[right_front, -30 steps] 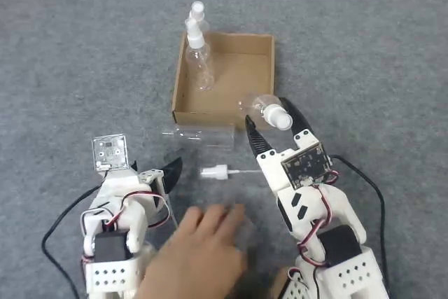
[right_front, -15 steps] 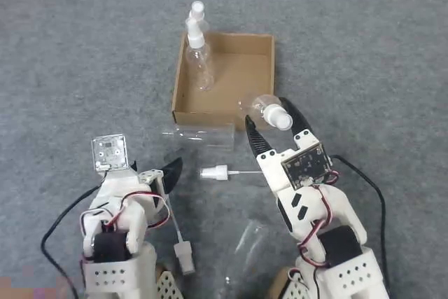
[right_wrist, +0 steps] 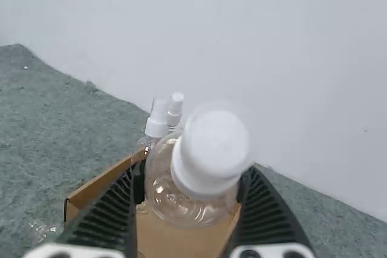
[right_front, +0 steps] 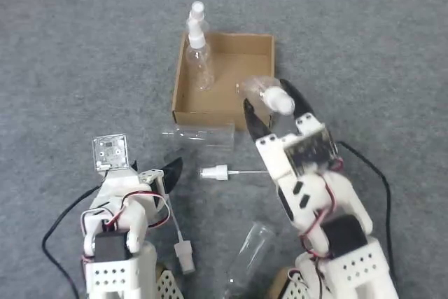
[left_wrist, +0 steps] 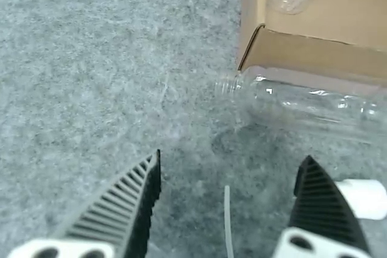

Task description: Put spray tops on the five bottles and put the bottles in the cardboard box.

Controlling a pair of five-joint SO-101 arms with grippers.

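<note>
Grey carpet (right_front: 84, 54): right end effector (right_front: 266, 97) clamps capped bottle (right_wrist: 196, 173); left end effector (left_wrist: 231, 164) spread wide.

A: How are the left arm (right_front: 115, 243) and the right arm (right_front: 315, 194) built?
B: White moulded shells are fitted over black motors (right_front: 339, 241); red, black and white wires (right_front: 150, 204) are looped between joints, and a black cable (right_front: 371, 173) is trailed behind each.
A: And the tips?
B: Black tapered fingers (left_wrist: 130, 209), ribbed inside, are fitted.
</note>
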